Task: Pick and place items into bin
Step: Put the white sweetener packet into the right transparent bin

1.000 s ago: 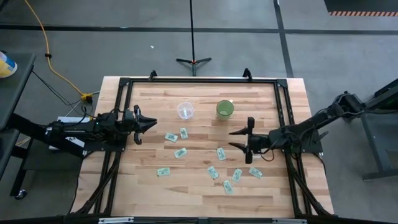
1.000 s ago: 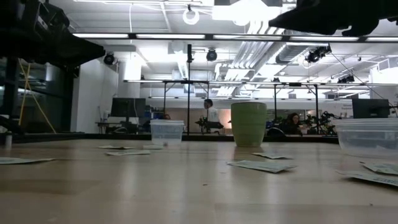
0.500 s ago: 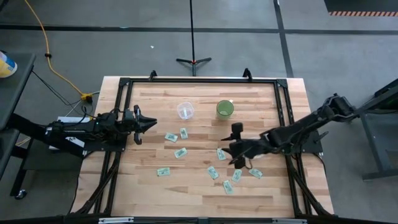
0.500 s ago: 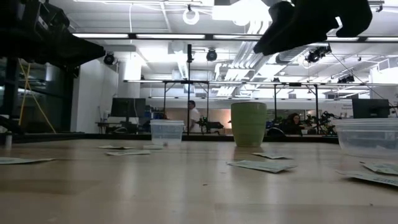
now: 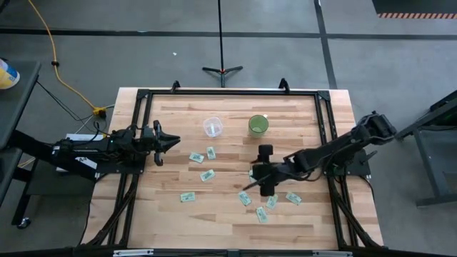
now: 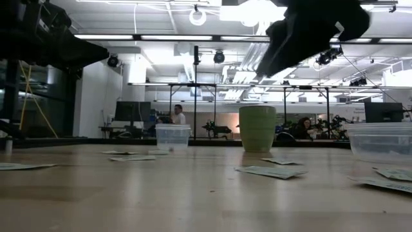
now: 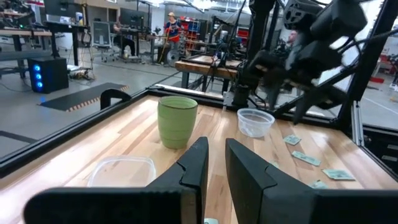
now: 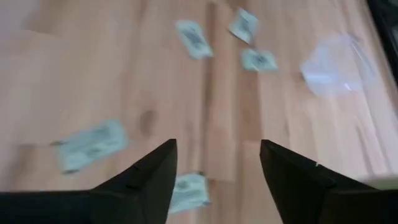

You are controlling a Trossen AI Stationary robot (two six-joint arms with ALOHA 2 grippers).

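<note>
Packets (image 5: 245, 198) lie beneath open right pincer (image 5: 258, 178).

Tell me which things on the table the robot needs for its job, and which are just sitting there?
For the job:
- the packets, green and white, scattered on the wood
- the clear tub, probably the bin
- the right gripper, open above the packets

Just sitting there:
- the green cup
- the left gripper, waiting at the table's edge

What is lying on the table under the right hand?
The right hand, fingers open, hangs over a cluster of packets. One packet shows between its fingers. Whatever lies directly beneath the arm is covered from above.
</note>
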